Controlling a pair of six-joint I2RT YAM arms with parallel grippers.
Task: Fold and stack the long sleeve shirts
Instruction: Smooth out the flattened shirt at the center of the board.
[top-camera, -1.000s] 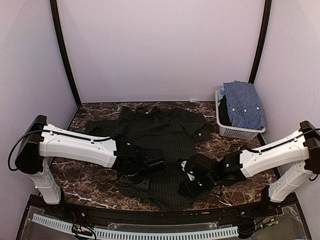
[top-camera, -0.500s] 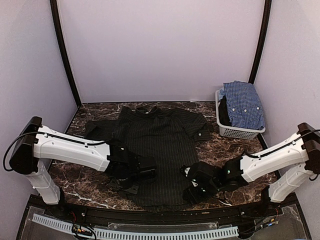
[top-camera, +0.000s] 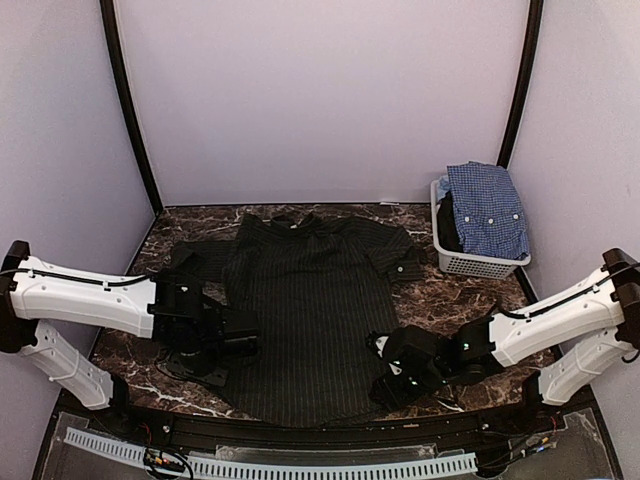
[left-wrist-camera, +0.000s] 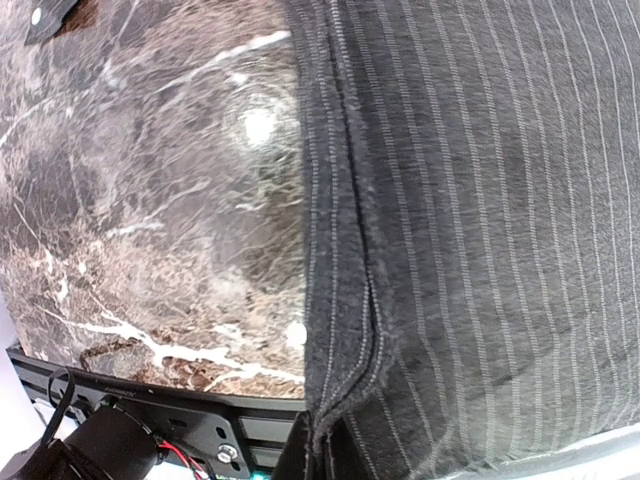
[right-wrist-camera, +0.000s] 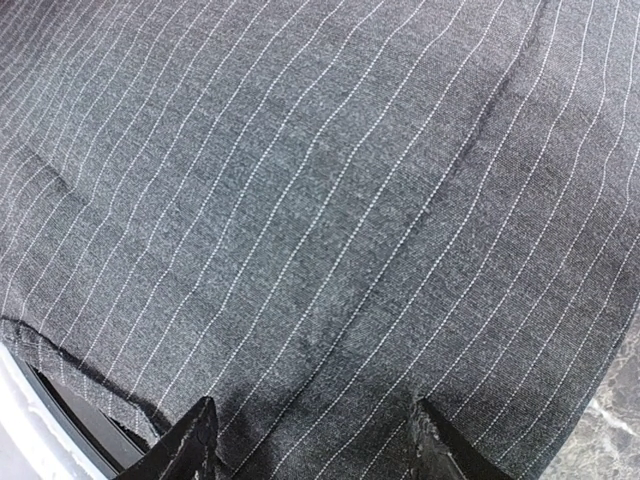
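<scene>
The black pinstriped long sleeve shirt lies spread flat on the marble table, collar toward the back. My left gripper is at the shirt's lower left side edge. In the left wrist view it is shut on the stitched side seam of the shirt. My right gripper is low over the lower right part of the shirt. In the right wrist view it stands open, with pinstriped cloth lying flat between its fingertips. The blue-and-white check shirt sits bunched in the basket.
The white slatted basket stands at the back right by the wall. Bare marble shows left of the shirt. The table's black front rail runs close below both grippers. One black sleeve lies at the back left.
My left gripper moved left and closed on the shirt's side seam. My right gripper slid slightly toward the near edge, still open.
</scene>
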